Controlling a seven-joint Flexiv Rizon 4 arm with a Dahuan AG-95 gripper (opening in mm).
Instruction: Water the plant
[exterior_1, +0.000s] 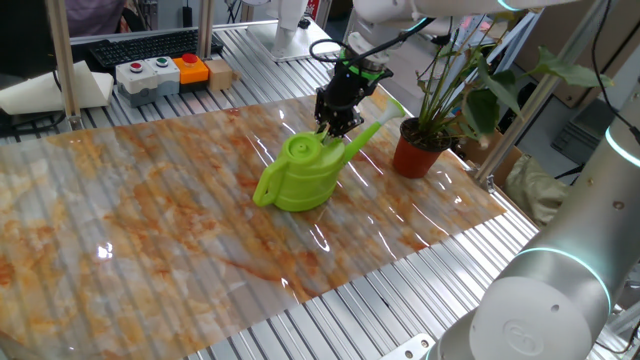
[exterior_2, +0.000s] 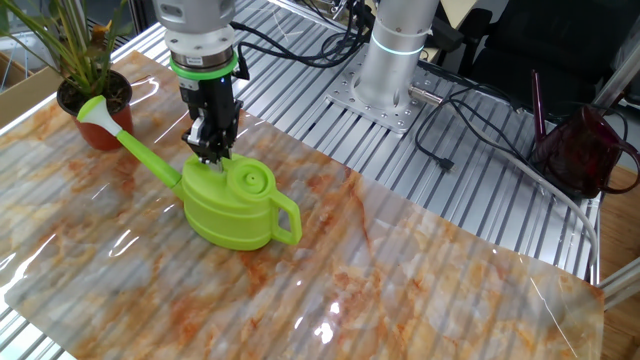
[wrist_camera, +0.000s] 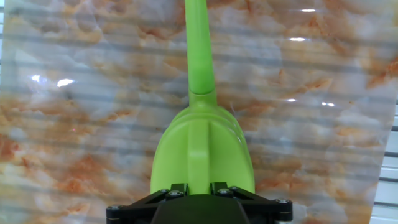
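A lime-green watering can (exterior_1: 300, 175) stands upright on the marble-patterned sheet. Its long spout (exterior_1: 380, 118) points towards the plant (exterior_1: 450, 80), which has thin stems and dark-green leaves in a terracotta pot (exterior_1: 418, 152). My gripper (exterior_1: 336, 124) comes down from above onto the can's top, on the spout side. In the hand view the can (wrist_camera: 202, 146) fills the centre, and my gripper (wrist_camera: 199, 188) has its fingers closed on either side of the raised top handle strip. The other fixed view shows the can (exterior_2: 235, 205), my gripper (exterior_2: 208, 155) on it, and the pot (exterior_2: 90, 135) behind the spout head.
A button box (exterior_1: 160, 72) and a keyboard (exterior_1: 140, 45) lie at the back on the slatted metal table. The arm's base (exterior_2: 395, 60), loose cables (exterior_2: 470, 120) and a dark red container (exterior_2: 585, 150) stand off the sheet. A white-grey arm segment (exterior_1: 560, 290) fills the near corner.
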